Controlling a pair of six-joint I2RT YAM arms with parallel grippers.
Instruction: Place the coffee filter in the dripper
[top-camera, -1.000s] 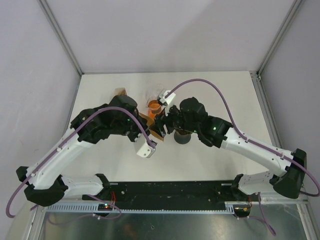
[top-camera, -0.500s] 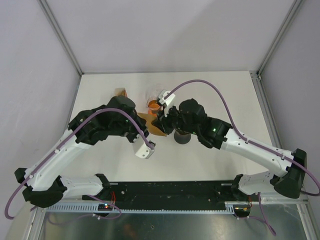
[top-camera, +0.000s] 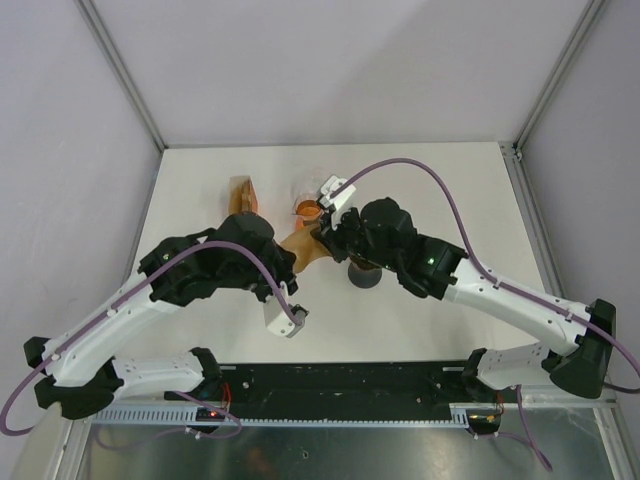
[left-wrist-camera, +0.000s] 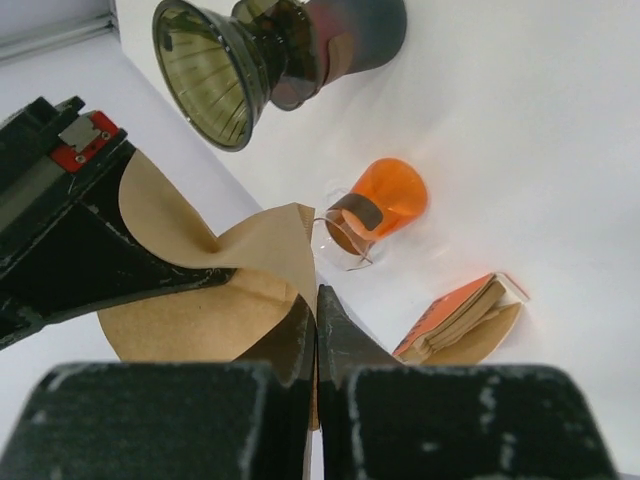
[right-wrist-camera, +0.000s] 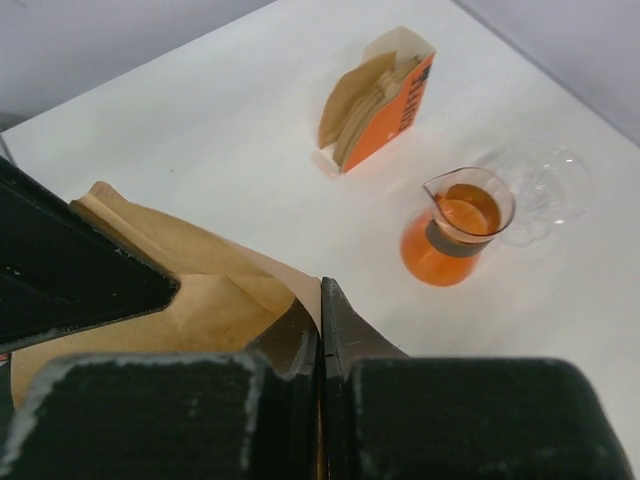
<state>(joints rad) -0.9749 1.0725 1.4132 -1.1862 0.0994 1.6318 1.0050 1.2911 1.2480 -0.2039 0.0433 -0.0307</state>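
Observation:
A brown paper coffee filter (left-wrist-camera: 215, 290) hangs above the table between both arms, partly spread open. My left gripper (left-wrist-camera: 318, 292) is shut on one edge of it. My right gripper (right-wrist-camera: 320, 285) is shut on the opposite edge (right-wrist-camera: 170, 290). In the top view the filter (top-camera: 303, 247) shows between the two wrists. The dripper (left-wrist-camera: 240, 60), a dark smoked-glass cone on a dark base, stands just right of the filter (top-camera: 362, 272), mostly hidden under the right arm.
An orange glass carafe (right-wrist-camera: 455, 235) stands behind the filter, with a clear glass piece (right-wrist-camera: 545, 180) beside it. An orange pack of brown filters (right-wrist-camera: 385, 95) stands at the back left (top-camera: 243, 193). Both arms crowd the table's middle.
My right gripper has shut on the filter's edge. The left arm drew back toward the near left, uncovering the filter pack, and the filter now spreads between the two grippers.

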